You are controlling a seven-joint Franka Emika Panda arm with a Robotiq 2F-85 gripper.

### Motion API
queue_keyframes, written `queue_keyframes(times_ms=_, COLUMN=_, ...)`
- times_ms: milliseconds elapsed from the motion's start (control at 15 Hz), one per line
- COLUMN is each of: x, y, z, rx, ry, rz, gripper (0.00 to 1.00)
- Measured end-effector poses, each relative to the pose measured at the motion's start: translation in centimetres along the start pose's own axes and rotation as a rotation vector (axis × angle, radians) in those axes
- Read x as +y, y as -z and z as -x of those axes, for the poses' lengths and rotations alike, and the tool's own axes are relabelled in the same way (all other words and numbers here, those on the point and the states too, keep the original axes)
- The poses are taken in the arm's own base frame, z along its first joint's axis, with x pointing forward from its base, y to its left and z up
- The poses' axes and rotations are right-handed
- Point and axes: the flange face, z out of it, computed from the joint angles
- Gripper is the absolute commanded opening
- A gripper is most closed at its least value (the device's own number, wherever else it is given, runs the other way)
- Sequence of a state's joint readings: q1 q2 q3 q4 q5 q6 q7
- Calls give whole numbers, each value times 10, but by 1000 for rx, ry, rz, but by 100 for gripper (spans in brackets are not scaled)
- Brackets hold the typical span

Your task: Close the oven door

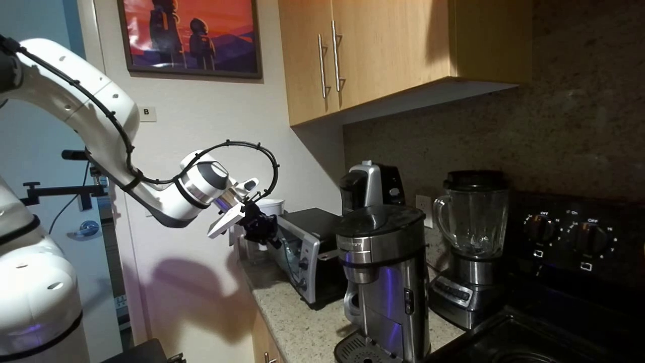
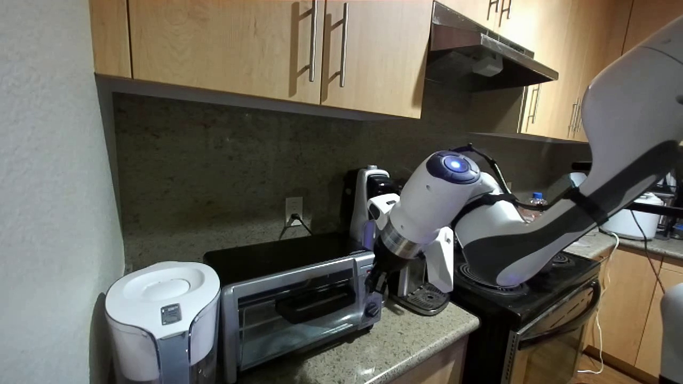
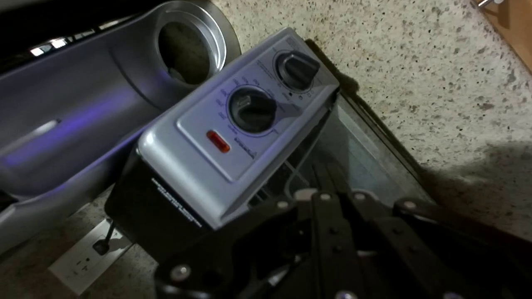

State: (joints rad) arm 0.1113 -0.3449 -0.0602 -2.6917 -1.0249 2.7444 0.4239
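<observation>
By the oven door [image 2: 299,330], end effector [image 3: 329,169] pressed together, blender [image 1: 474,249] in an exterior view only

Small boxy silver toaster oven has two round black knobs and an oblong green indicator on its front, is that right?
Not green: the wrist view shows the oblong indicator is red. The toaster oven does have two round black knobs there.

Kitchen with wooden cabinets [image 2: 229,48] above a speckled counter [image 2: 413,336]. A coffee maker [image 1: 390,287] and toaster oven [image 2: 299,306] stand near a black stove [image 2: 549,298]
</observation>
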Motion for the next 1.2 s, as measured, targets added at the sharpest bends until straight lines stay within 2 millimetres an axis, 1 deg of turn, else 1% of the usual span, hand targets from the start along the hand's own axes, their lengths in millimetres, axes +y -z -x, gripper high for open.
queue_keyframes(times_ms=200, x=6, y=-1, z=-10, rx=7, ry=-3, rz=6, gripper=0)
queue_keyframes(times_ms=467, x=9, y=-8, z=-18, rx=4, ry=-2, rz=7, gripper=0)
queue_keyframes(times_ms=867, x=11, y=-20, z=-24, rx=-11, ry=0, rz=2, gripper=0)
queue_keyframes(times_ms=1200, x=11, y=-19, z=-25, rx=-8, ry=3, rz=5, gripper=0)
